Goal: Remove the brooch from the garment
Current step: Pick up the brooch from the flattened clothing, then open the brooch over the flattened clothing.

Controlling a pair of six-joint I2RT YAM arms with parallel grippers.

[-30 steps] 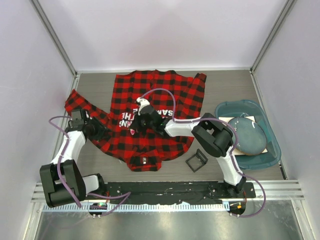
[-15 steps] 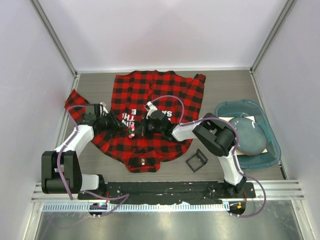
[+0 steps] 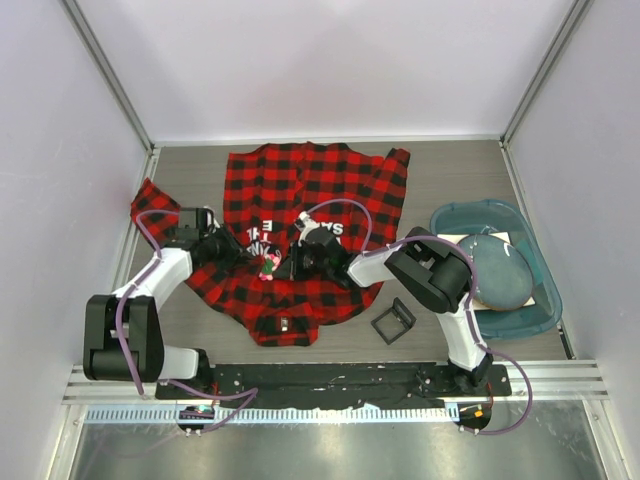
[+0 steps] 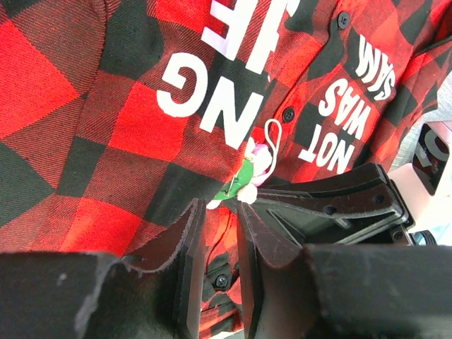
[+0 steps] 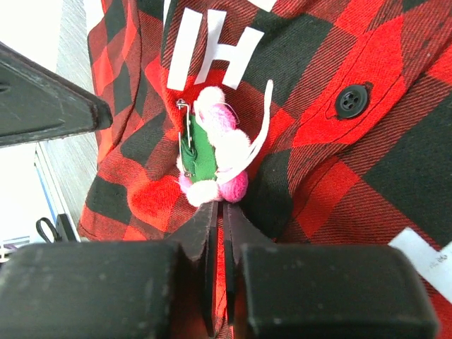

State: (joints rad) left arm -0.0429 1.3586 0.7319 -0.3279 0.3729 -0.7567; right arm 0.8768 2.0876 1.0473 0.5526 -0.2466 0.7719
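The garment (image 3: pixel 300 180), a red-and-black check shirt with white lettering, lies spread in the middle of the table. The brooch (image 3: pixel 270 265), a small pink-and-white flower with a green back, is pinned below the lettering. My right gripper (image 3: pixel 286 265) reaches in from the right. In the right wrist view its jaws (image 5: pixel 219 206) are shut on the edge of the brooch (image 5: pixel 215 159). My left gripper (image 3: pixel 240 255) comes from the left. In the left wrist view it (image 4: pixel 219 208) is narrowly open, with the brooch (image 4: pixel 251 173) just beyond its tips over the garment (image 4: pixel 92 141).
A black square frame (image 3: pixel 394 320) lies on the table right of the shirt's collar. A teal basin (image 3: pixel 440 215) with a grey round lid (image 3: pixel 500 270) stands at the right. The shirt's sleeve (image 3: pixel 150 200) trails towards the left wall. White walls close the table.
My left gripper has swung right from the sleeve to beside the brooch. My right gripper has moved down from the lettering to the brooch.
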